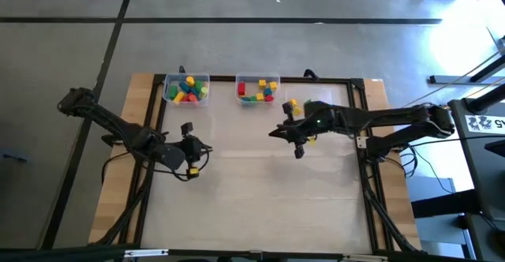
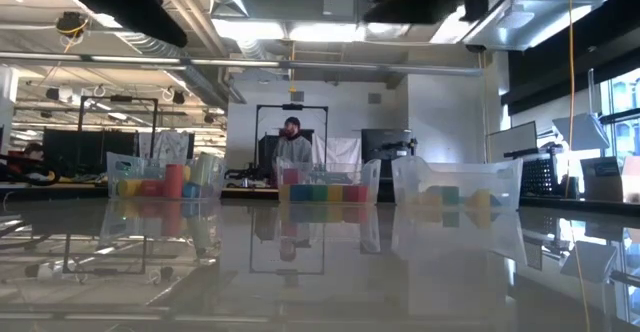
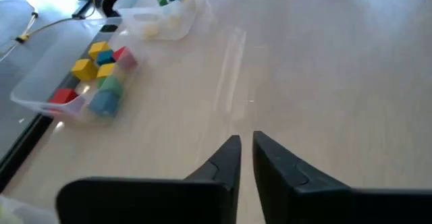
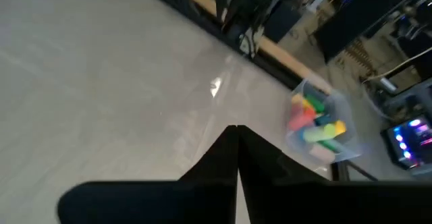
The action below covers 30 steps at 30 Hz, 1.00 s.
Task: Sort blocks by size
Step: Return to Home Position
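Observation:
The blocks lie in three clear bins along the table's far edge. The left bin (image 1: 187,89) (image 4: 317,126) holds larger red, yellow, green and blue ones. The middle bin (image 1: 258,89) (image 3: 88,82) holds small cubes. The third bin (image 1: 304,108) (image 2: 455,187), partly under my right arm, shows a yellow block (image 1: 292,104). My left gripper (image 1: 201,147) (image 3: 246,150) hovers over bare table at the left, its fingers drawn together to a thin slit around nothing. My right gripper (image 1: 276,132) (image 4: 236,133) is shut and empty above the table's middle.
A dark metal frame (image 1: 359,120) runs around the white tabletop, with wooden strips (image 1: 118,183) outside it. The tabletop in front of the bins is bare. In the low view a person (image 2: 292,142) sits in the room far behind the bins.

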Tool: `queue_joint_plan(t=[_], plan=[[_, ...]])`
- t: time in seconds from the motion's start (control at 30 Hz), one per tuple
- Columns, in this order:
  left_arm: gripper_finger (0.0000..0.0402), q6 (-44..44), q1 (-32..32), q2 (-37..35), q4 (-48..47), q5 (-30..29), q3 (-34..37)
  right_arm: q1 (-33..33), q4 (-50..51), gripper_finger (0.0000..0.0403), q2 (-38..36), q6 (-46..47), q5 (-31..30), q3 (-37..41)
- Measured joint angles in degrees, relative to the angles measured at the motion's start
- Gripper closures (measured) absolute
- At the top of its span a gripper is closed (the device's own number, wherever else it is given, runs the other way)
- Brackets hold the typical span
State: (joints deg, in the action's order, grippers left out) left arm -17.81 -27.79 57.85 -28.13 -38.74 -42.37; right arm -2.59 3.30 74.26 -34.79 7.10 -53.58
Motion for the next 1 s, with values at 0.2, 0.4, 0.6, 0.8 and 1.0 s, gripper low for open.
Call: queue_joint_plan(t=[0.2,0.4,0.6,0.8,1.0], plan=[[0.0397,1.7,1.4,-4.5,-1.2,0.0,0.1,0.0,1.3,0.0391,-4.5,-0.4,0.0,0.0],[0.0398,4.7,2.5,-11.1,3.2,2.2,5.5,0.0,1.1,0.0398,-7.8,-0.4,0.0,2.1],[0.0397,6.4,3.2,-20.0,10.4,6.6,14.0,0.0,0.1,0.0394,-12.3,1.7,-1.1,8.0],[0.0397,6.0,3.3,-28.7,12.0,7.0,19.2,0.0,-3.7,0.0395,-17.5,4.2,-1.5,14.2],[0.0397,5.8,3.3,-35.6,14.0,7.0,22.8,0.0,-9.8,0.0394,-23.0,5.2,-1.6,20.6]])
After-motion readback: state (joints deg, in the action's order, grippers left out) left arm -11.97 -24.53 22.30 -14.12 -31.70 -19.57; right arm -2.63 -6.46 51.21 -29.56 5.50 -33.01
